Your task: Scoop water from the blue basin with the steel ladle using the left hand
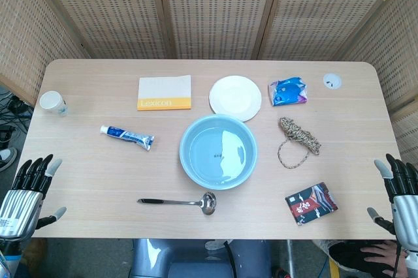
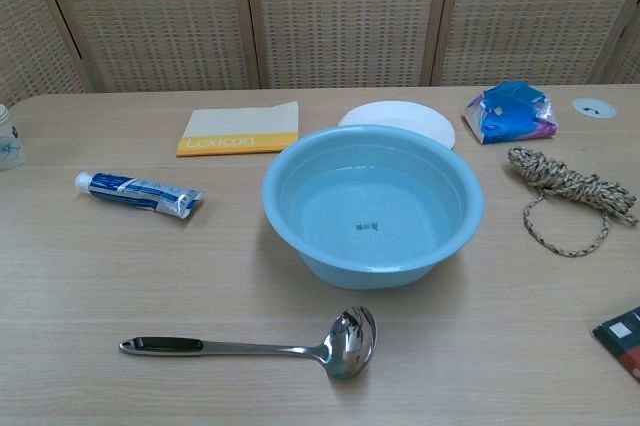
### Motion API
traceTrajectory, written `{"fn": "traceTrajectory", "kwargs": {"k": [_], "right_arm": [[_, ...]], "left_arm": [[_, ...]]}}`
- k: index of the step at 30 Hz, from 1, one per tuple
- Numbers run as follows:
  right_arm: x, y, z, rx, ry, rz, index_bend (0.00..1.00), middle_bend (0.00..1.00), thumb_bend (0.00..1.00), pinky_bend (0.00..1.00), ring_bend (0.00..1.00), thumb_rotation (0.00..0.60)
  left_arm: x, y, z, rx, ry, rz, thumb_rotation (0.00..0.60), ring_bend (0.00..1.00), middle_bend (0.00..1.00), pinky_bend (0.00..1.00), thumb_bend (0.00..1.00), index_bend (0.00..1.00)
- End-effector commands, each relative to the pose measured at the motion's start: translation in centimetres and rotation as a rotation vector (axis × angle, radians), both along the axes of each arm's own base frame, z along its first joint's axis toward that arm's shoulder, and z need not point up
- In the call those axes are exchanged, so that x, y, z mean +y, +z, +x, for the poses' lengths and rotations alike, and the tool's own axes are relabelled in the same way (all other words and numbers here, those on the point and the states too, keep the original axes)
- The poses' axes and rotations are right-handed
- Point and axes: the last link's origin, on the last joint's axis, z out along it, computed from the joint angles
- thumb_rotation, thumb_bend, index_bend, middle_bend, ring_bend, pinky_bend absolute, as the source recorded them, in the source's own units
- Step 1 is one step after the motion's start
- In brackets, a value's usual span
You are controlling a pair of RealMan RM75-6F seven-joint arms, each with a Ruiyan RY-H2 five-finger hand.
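- Steel ladle [image 2: 262, 344] lay untouched near the table's [image 1: 91, 173] front edge, just before the blue basin [image 1: 218, 151].
- Left hand [image 1: 29, 186] and right hand [image 1: 398, 193], both partly cropped, were released, fingers spread, at opposite front corners.

Table [image 1: 98, 173] with basin [image 1: 196, 167], ladle [image 1: 176, 202]
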Motion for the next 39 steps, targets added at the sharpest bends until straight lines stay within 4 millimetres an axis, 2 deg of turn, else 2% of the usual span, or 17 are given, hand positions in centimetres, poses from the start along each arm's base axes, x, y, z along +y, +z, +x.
{"fn": "traceTrajectory", "kwargs": {"k": [1,5,10,11,12,13,14,15,17,18,19,23,30,31,36,38,39], "right_arm": [[0.0,0.0,0.0,0.001,-0.003,0.002,0.0,0.0,0.0,0.0,0.0,0.6],[0.0,0.0,0.0,0.001,-0.008,0.004,0.0,0.0,0.0,0.0,0.0,0.6],[0.0,0.1,0.0,-0.005,-0.013,0.006,0.0,0.0,0.0,0.0,0.0,0.6],[0.0,0.1,0.0,-0.006,-0.014,0.006,0.0,0.0,0.0,0.0,0.0,0.6],[0.0,0.1,0.0,-0.008,-0.014,0.006,0.0,0.0,0.0,0.0,0.0,0.6],[0.0,0.1,0.0,-0.009,-0.013,0.007,0.0,0.0,0.0,0.0,0.0,0.6],[0.0,0.1,0.0,-0.01,-0.013,0.007,0.0,0.0,0.0,0.0,0.0,0.6],[0.0,0.1,0.0,-0.011,-0.013,0.006,0.0,0.0,0.0,0.0,0.0,0.6],[0.0,0.2,0.0,-0.013,-0.014,0.004,0.0,0.0,0.0,0.0,0.0,0.6],[0.0,0.2,0.0,-0.013,-0.015,0.004,0.0,0.0,0.0,0.0,0.0,0.6],[-0.1,0.2,-0.1,-0.014,-0.018,0.005,0.0,0.0,0.0,0.0,0.0,0.6],[-0.2,0.3,-0.3,-0.018,-0.029,0.01,0.0,0.0,0.0,0.0,0.0,0.6],[-0.4,0.4,-0.4,-0.021,-0.035,0.009,0.0,0.0,0.0,0.0,0.0,0.6],[-0.4,0.4,-0.4,-0.02,-0.036,0.01,0.0,0.0,0.0,0.0,0.0,0.6],[-0.4,0.3,-0.3,-0.02,-0.031,0.015,0.0,0.0,0.0,0.0,0.0,0.6],[-0.4,0.3,-0.3,-0.02,-0.031,0.018,0.0,0.0,0.0,0.0,0.0,0.6],[-0.4,0.3,-0.4,-0.021,-0.032,0.018,0.0,0.0,0.0,0.0,0.0,0.6]], "left_arm": [[0.0,0.0,0.0,0.0,-0.001,-0.001,0.6,0.0,0.0,0.0,0.0,0.0],[0.0,-0.1,-0.1,0.007,0.007,-0.013,0.6,0.0,0.0,0.0,0.0,0.0],[0.4,-1.3,0.0,0.034,0.002,-0.065,0.6,0.0,0.0,0.0,0.0,0.0],[0.5,-1.6,0.1,0.035,0.002,-0.077,0.6,0.06,0.04,0.01,0.0,0.0],[0.8,-2.0,0.2,0.031,0.001,-0.097,0.6,0.18,0.14,0.06,0.0,0.0],[0.9,-2.3,0.2,0.025,0.001,-0.113,0.6,0.37,0.31,0.19,0.0,0.0],[1.1,-2.6,0.2,0.019,0.002,-0.131,0.6,0.52,0.43,0.31,0.0,0.0],[1.3,-3.0,0.3,0.013,0.001,-0.151,0.6,0.69,0.6,0.52,0.0,0.0],[2.0,-4.2,0.5,-0.012,-0.009,-0.209,0.6,0.87,0.76,0.83,0.0,0.0],[2.3,-4.6,0.6,-0.021,-0.018,-0.225,0.6,0.93,0.83,0.93,0.0,0.0],[2.7,-5.3,0.7,-0.032,-0.027,-0.244,0.6,0.97,0.88,0.98,0.0,0.0],[3.9,-8.0,1.6,-0.029,-0.053,-0.338,0.6,1.0,0.98,1.0,0.0,0.04],[5.4,-11.3,4.4,0.014,-0.062,-0.473,0.6,1.0,0.99,1.0,0.0,0.31],[5.5,-11.9,4.9,0.018,-0.061,-0.501,0.6,1.0,0.99,1.0,0.02,0.35],[6.0,-14.7,6.4,0.041,-0.044,-0.574,0.6,1.0,0.99,1.0,0.17,0.42],[6.5,-16.5,7.2,0.055,-0.049,-0.572,0.6,1.0,0.99,1.0,0.18,0.42],[6.8,-18.1,7.5,0.086,-0.059,-0.55,0.6,1.0,0.99,1.0,0.19,0.42]]}}
